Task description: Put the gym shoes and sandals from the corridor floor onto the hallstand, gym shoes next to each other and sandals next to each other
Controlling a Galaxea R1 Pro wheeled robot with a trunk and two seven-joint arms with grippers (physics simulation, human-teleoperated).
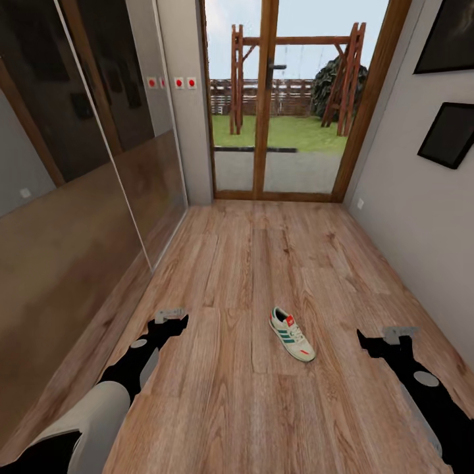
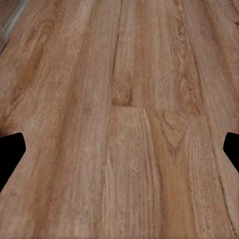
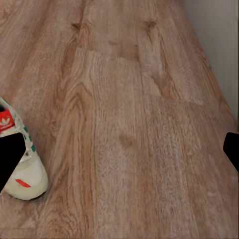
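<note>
One gym shoe [image 1: 292, 334], white with green stripes and a red-orange heel patch, lies on the corridor floor [image 1: 250, 263] between my two arms, nearer the right one. In the right wrist view the same gym shoe [image 3: 22, 174] sits beside one dark fingertip [image 3: 10, 154]. My right gripper [image 1: 385, 339] [image 3: 120, 152] is open over bare planks a little to the shoe's right. Off to the shoe's left, my left gripper [image 1: 172, 320] [image 2: 119, 152] is open above bare floor [image 2: 129, 99]. The sandals and the hallstand are out of view.
A mirrored sliding-door wardrobe [image 1: 79, 197] lines the left side. A glazed wooden door [image 1: 276, 118] closes the far end of the corridor. The grey right wall [image 1: 421, 217] [image 3: 219, 40], hung with dark pictures [image 1: 451, 135], stands close to my right arm.
</note>
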